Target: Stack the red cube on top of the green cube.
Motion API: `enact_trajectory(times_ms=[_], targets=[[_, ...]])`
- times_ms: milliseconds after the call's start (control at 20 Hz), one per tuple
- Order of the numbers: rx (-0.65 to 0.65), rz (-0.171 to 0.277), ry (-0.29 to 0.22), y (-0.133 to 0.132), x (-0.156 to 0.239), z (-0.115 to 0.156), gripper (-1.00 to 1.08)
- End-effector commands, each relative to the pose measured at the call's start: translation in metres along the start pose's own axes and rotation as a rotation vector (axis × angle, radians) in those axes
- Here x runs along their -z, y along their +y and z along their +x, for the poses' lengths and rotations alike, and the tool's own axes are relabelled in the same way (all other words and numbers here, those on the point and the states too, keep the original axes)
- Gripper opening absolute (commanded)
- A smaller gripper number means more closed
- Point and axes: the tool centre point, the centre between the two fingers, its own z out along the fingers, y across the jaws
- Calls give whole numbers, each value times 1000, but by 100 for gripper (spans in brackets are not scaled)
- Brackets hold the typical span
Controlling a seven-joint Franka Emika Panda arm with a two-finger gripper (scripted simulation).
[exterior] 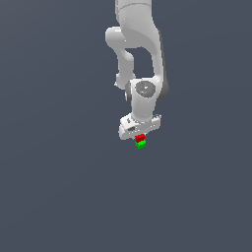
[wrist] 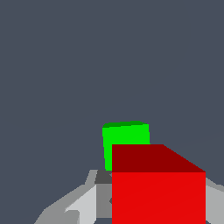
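Observation:
In the exterior view the red cube (exterior: 140, 137) sits right under the white gripper (exterior: 140, 136), directly over the green cube (exterior: 141, 144), with no gap visible between the two. The wrist view shows the red cube (wrist: 158, 192) large and close between the grey fingers (wrist: 83, 205), with the gripper shut on it. Beyond it, the green cube (wrist: 126, 135) is partly covered by the red one. The frames do not show whether the red cube rests its weight on the green one.
The white arm (exterior: 140, 59) rises above the gripper toward the top of the exterior view. A plain dark grey floor (exterior: 59, 187) surrounds the cubes on all sides.

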Motion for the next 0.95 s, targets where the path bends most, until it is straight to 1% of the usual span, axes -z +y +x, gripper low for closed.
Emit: enact_trajectory(times_ms=[0,200,400,450,900], targets=[[-1,-1,1,-4,-5,8,-100],[-1,-1,1,-7,-8,14,-100],[-1,-1,1,-7,-8,14,-100],[-1,-1,1,-7,-8,14,100],[-1,-1,1,-7,-8,14,100]])
